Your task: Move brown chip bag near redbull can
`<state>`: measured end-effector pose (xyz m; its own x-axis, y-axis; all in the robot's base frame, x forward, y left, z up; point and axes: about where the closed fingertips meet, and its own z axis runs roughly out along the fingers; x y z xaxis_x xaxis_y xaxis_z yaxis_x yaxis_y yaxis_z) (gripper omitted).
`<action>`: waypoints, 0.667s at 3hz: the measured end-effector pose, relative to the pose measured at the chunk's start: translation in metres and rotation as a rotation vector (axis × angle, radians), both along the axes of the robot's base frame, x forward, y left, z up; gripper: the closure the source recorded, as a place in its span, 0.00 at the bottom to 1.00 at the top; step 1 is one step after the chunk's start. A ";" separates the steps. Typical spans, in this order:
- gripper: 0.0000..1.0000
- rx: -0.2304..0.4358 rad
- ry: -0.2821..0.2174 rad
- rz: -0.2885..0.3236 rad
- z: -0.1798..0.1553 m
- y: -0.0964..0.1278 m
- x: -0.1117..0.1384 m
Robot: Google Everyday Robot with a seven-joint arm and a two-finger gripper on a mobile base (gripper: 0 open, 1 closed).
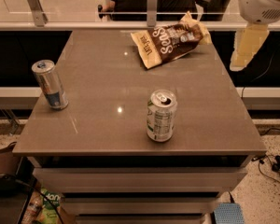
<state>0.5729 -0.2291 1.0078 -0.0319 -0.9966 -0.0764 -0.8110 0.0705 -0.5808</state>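
Observation:
The brown chip bag (170, 42) lies flat at the far middle-right of the table, dark brown with white lettering and cream ends. The redbull can (50, 84), slim and silver with a blue lower band, stands upright near the table's left edge, far from the bag. My gripper (245, 48) hangs at the far right, past the table's right edge and to the right of the bag, not touching it. It holds nothing that I can see.
A wider pale green-white can (161, 115) stands upright near the front middle of the grey table (98, 125). A glass rail with metal posts (151, 3) runs behind the table. Cables lie on the floor at the right (273, 164).

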 end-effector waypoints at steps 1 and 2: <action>0.00 -0.020 0.005 0.068 0.005 -0.004 0.023; 0.00 -0.008 0.017 0.139 0.005 -0.009 0.045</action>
<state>0.6181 -0.2383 1.0130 0.1054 -0.9920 -0.0692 -0.8226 -0.0479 -0.5666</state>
